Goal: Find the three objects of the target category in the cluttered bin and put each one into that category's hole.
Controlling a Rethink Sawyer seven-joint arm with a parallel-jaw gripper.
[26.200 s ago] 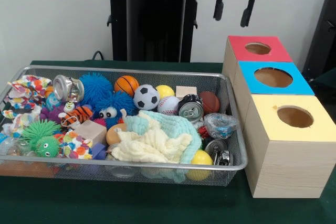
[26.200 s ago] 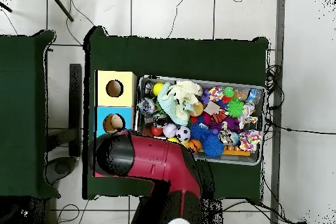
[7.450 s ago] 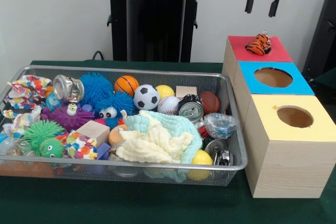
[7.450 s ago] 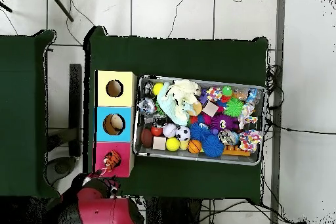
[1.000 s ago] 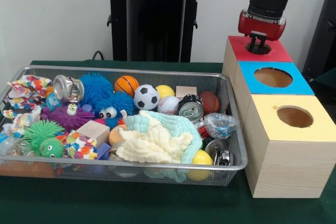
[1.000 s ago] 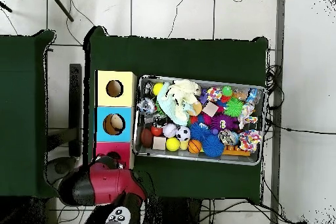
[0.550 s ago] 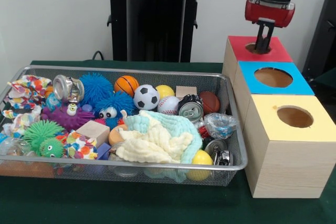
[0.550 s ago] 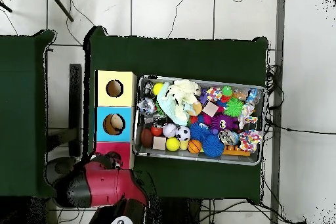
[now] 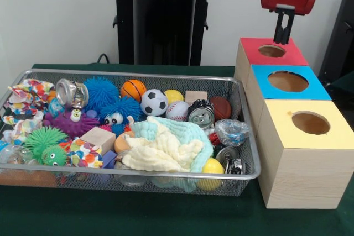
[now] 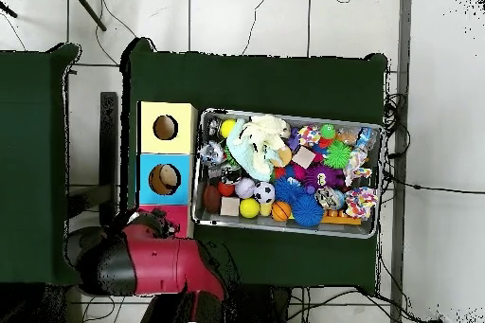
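Observation:
The wire-mesh bin point(image 9: 166, 75) lies left of centre on the green table, full of mixed toys, balls, cans and cloths; it also shows in the overhead view point(image 10: 284, 227). Three wooden boxes with round holes stand in a row to its right: red top point(image 9: 293, 56), blue top point(image 9: 315, 89), yellow top point(image 9: 337, 134). My gripper point(image 9: 283, 40) hangs just above the red box's hole point(image 9: 271, 51) with nothing visible in it. In the overhead view my red arm point(image 10: 142, 262) covers the gripper and most of the red box.
In the bin lie a basketball point(image 9: 133, 89), a soccer ball point(image 9: 154, 102), a baseball point(image 9: 177, 111), a crushed can point(image 9: 200, 115), a pale cloth point(image 9: 166, 147) and spiky blue, purple and green toys. Something tan shows inside the blue box's hole point(image 10: 169, 179).
My gripper has risen from the red box's hole to just above it. Since the oldest frames, the orange striped toy is gone from the bin and the arm has moved over the red box.

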